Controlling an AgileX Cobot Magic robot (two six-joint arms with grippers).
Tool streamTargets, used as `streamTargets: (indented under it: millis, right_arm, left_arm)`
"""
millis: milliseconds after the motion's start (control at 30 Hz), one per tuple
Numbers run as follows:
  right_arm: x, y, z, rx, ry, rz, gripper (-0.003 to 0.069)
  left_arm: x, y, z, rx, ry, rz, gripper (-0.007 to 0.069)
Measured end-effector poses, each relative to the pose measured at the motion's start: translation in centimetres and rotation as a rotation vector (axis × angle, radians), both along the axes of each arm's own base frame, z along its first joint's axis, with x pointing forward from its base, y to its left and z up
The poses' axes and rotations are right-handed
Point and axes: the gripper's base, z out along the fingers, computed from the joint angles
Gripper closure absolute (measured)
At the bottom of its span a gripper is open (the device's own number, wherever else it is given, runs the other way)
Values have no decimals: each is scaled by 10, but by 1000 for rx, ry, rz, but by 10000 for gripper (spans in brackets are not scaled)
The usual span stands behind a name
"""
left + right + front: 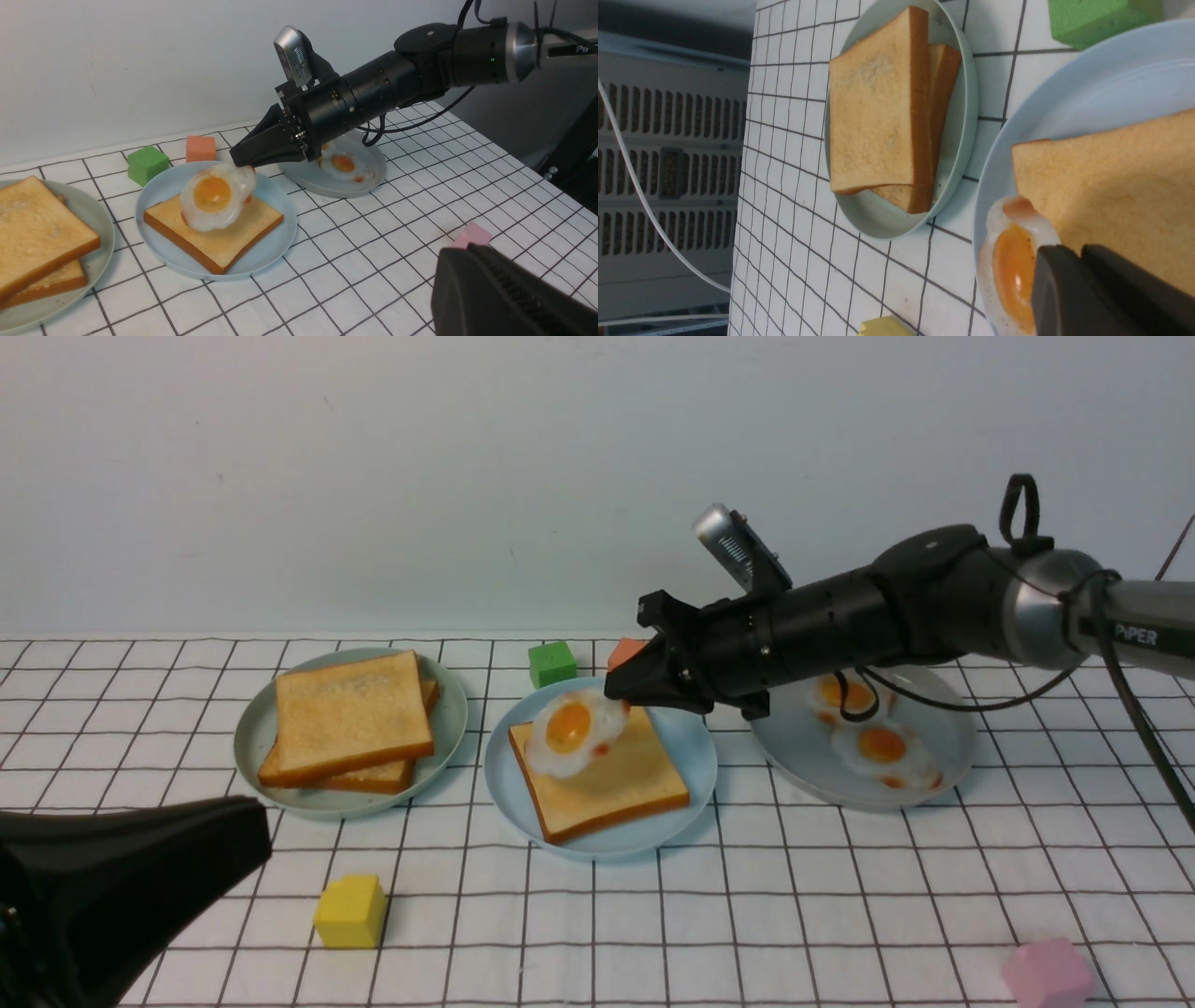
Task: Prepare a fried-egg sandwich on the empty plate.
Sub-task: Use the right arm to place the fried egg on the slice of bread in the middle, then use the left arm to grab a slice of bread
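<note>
Your right pincer [621, 695] is nearly closed, with only a narrow gap, and it pinches the rim of a fried egg [571, 728]. The egg hangs tilted, yolk facing forward, over one toast slice [611, 779] that lies flat on the light blue plate [693, 747] in the middle of the tabletop [840, 896]. You cannot tell whether the egg's lower edge touches the toast or hangs just above it.

Your left pincer [252, 831] is closed and holds nothing. It hangs high at the near left, well apart from the plates, and the edge of the front view cuts off most of it.

The right arm hides part of the grey plate [943, 747] and the farther of the two eggs [882, 747] on it. An orange block [624, 651] shows only as a corner behind the pincer, just beside a green block [552, 663]. The lower slice of the toast stack [350, 714] on the pale green plate [250, 737] is mostly covered by the upper one. A pink block [1046, 975] is clipped at the bottom edge, and a yellow block [351, 910] sits in full view.
</note>
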Motion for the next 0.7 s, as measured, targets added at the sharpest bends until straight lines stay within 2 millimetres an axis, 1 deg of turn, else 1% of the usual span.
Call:
streamTargets:
  millis: [67, 133, 200, 233, 267, 367, 433, 467, 533, 600, 700]
  right_arm:
    - [1, 1, -3, 2, 6, -4, 598]
    - [2, 0, -8, -3, 13, -9, 573]
    - [2, 0, -11, -7, 17, -13, 512]
    - [2, 0, -11, -7, 17, -13, 470]
    - [2, 0, -11, -7, 17, -14, 461]
    - [2, 0, -12, -25, 9, -10, 329]
    - [2, -3, -13, -57, -1, -1, 262]
    - [2, -4, -13, -72, -6, 6, 242]
    - [2, -10, -11, -102, -9, 8, 223]
    - [3, -24, 0, -165, -26, 2, 222]
    - [-1, -47, 30, -265, -78, -5, 258]
  left_arm:
    - [0, 0, 0, 0, 0, 0, 638]
    - [0, 0, 0, 0, 0, 0, 638]
    - [0, 0, 0, 0, 0, 0, 638]
    - [0, 0, 0, 0, 0, 0, 638]
    - [0, 0, 0, 0, 0, 0, 638]
    - [0, 0, 0, 0, 0, 0, 638]
    - [0, 0, 0, 0, 0, 0, 638]
    - [0, 0, 0, 0, 0, 0, 638]
    - [0, 0, 0, 0, 0, 0, 638]
    - [0, 0, 0, 3, 3, 0, 638]
    - [0, 0, -3, 19, 21, 3, 638]
